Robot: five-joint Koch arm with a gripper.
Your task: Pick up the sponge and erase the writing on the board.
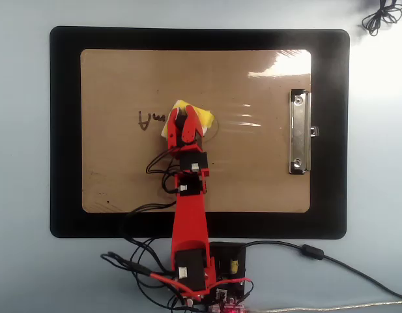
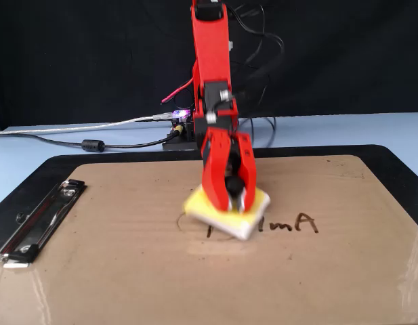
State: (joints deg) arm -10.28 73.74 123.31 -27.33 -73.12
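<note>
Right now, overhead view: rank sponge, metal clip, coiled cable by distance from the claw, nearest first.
1. sponge: held in the claw, over the circled symbol.
2. metal clip: on the board's right edge.
3. coiled cable: top-right corner, off the mat.

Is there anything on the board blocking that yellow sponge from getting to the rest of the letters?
Nothing visible does. The gripper holds the sponge over the circled symbol, and the remaining letters lie right beside it on bare board. The metal clip sits far off on the opposite side.

One sponge (image 2: 225,215), one board (image 1: 253,176), one black mat (image 1: 64,130), one arm (image 1: 189,215).
</note>
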